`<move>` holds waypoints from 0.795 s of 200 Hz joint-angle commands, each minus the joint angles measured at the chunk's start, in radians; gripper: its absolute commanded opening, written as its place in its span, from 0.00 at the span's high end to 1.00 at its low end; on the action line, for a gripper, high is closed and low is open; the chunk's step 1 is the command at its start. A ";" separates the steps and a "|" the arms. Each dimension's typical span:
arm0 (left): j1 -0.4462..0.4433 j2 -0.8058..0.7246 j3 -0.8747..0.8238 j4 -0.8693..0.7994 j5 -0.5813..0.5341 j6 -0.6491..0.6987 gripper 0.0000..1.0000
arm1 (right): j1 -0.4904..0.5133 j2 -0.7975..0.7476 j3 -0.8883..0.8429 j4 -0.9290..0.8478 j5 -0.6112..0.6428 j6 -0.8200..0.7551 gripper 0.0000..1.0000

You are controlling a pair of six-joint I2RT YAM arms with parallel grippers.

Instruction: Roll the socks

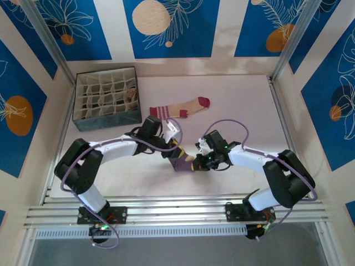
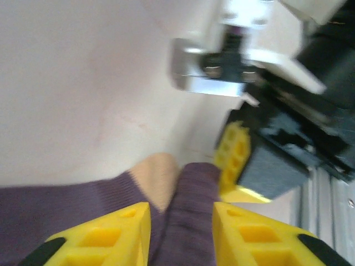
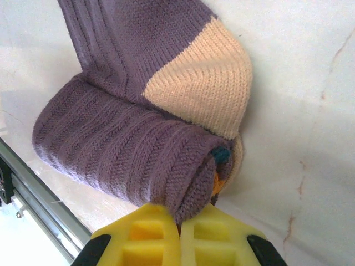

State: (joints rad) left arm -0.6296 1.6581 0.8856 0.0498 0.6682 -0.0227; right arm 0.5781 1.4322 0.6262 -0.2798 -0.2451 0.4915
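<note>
A purple knit sock with tan heel (image 3: 111, 144) lies partly rolled on the white table (image 1: 238, 100), to the right of the grey fabric organiser box of small cells (image 1: 105, 119) and nearer the arm bases than it. One end is wound into a fat cylinder and the flat part trails away from it. The left gripper (image 2: 182, 233) is closing around a raised fold of the purple fabric. The right gripper (image 3: 180, 235) has its fingers pressed together at the roll's open end; whether they pinch any cloth cannot be told. The sock looks light, soft and springy, likely to unwind if let go, so a hold across the roll's full thickness should serve best. A tan sock with dark-red toe and striped cuff (image 1: 183, 107) lies flat just right of the box.
</note>
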 commanded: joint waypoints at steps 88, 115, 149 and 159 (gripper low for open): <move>0.042 0.367 0.209 -0.102 -0.041 0.021 0.76 | 0.035 0.057 0.118 -0.257 -0.147 -0.114 1.00; 0.040 0.408 0.262 -0.110 0.009 0.065 0.77 | 0.013 0.112 0.173 -0.321 -0.199 -0.128 1.00; 0.038 0.337 0.241 -0.087 0.083 0.191 0.76 | -0.052 0.180 0.227 -0.379 -0.215 -0.105 1.00; 0.038 0.297 0.229 -0.088 0.103 0.235 0.74 | -0.061 0.208 0.250 -0.399 -0.212 -0.109 1.00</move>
State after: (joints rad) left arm -0.5968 2.0209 1.1404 -0.0025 0.7151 0.0738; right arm 0.5407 1.5902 0.8307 -0.5621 -0.3985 0.3939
